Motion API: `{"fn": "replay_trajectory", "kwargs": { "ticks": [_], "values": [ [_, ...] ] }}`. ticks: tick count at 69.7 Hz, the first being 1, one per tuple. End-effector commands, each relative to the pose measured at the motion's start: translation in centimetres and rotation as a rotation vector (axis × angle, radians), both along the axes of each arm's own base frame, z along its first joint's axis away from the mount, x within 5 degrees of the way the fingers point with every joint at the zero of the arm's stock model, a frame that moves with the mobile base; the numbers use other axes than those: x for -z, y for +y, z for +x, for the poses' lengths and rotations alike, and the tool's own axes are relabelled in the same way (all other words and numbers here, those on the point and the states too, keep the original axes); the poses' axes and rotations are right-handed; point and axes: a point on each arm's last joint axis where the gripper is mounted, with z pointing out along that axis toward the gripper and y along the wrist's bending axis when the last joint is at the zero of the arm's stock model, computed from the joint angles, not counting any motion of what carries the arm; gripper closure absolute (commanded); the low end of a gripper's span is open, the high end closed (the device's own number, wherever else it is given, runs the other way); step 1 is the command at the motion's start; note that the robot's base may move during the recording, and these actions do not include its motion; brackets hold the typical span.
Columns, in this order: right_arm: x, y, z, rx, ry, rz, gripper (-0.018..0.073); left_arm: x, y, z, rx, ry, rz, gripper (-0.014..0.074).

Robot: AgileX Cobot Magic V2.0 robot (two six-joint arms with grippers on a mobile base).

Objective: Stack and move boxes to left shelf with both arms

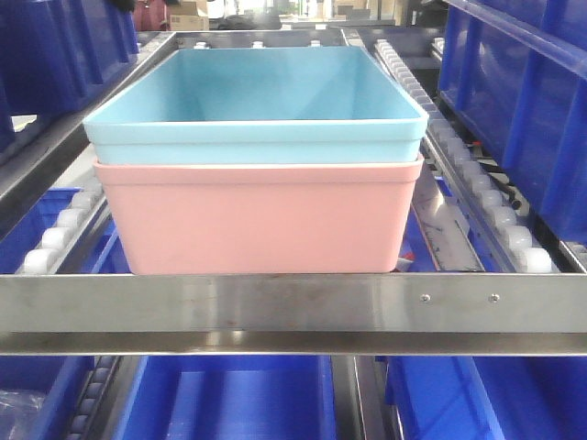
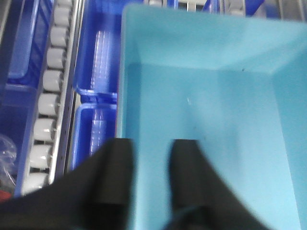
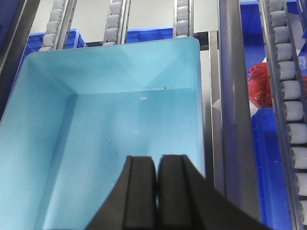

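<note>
The light sky-blue box [image 1: 257, 105] sits nested in the salmon-pink box [image 1: 257, 220]. Both rest in the centre shelf bay, just behind its stainless front rail [image 1: 293, 312]. Neither gripper shows in the front view. In the left wrist view my left gripper [image 2: 152, 143] is open over the blue box [image 2: 206, 120] at its left wall, one finger [image 2: 115, 167] over the rim and the other inside. In the right wrist view my right gripper [image 3: 157, 160] is shut, nothing visible between its fingers, above the blue box [image 3: 120, 129] near its right wall.
White roller tracks [image 1: 500, 220] run along both sides of the bay. Dark blue storage bins [image 1: 514, 82] fill the neighbouring racks and the level below [image 1: 229, 403]. A red packet [image 3: 261, 86] lies in a lower bin to the right.
</note>
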Motion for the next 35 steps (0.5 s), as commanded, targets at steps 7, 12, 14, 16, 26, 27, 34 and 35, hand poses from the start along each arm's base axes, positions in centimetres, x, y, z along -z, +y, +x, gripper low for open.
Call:
{"fn": "replay_trajectory", "kwargs": {
  "ticks": [7,12,14,16,26,27,34,35],
  "values": [
    [-3.1,-0.6,-0.7,-0.024,-0.118,0.022,0.0502,-3.4,0.5,-0.9,0.014,-0.125,-0.041,0.0602],
    [-3.0,-0.9,-0.9,-0.008,-0.094,-0.007,0.0502,-3.4,0.9,-1.5,-0.005,-0.095,-0.006,0.0602],
    [-2.8,-1.1,-1.0,-0.009,-0.092,-0.034,0.0502,-3.4,1.1,-1.9,-0.004,-0.086,-0.001,0.0602],
    [-2.7,-1.1,-1.1,-0.022,-0.103,-0.057,0.0502,-3.5,1.2,-2.5,0.007,-0.094,-0.006,0.0602],
    [-1.1,-1.9,-3.6,-0.129,-0.174,-0.057,0.0503,-2.4,1.6,-6.6,0.131,-0.212,-0.018,0.0601],
    [-1.3,-2.1,-4.2,-0.141,-0.193,-0.045,0.0503,-2.2,1.6,-7.0,0.146,-0.227,-0.029,0.0601],
    [-1.0,-3.0,-7.2,-0.249,-0.312,0.032,0.0503,-0.5,2.7,-10.1,0.227,-0.303,-0.087,0.0601],
    [-0.6,-3.1,-7.6,-0.264,-0.32,0.029,0.0503,-0.3,2.9,-10.5,0.238,-0.317,-0.097,0.0601]
  ]
}}
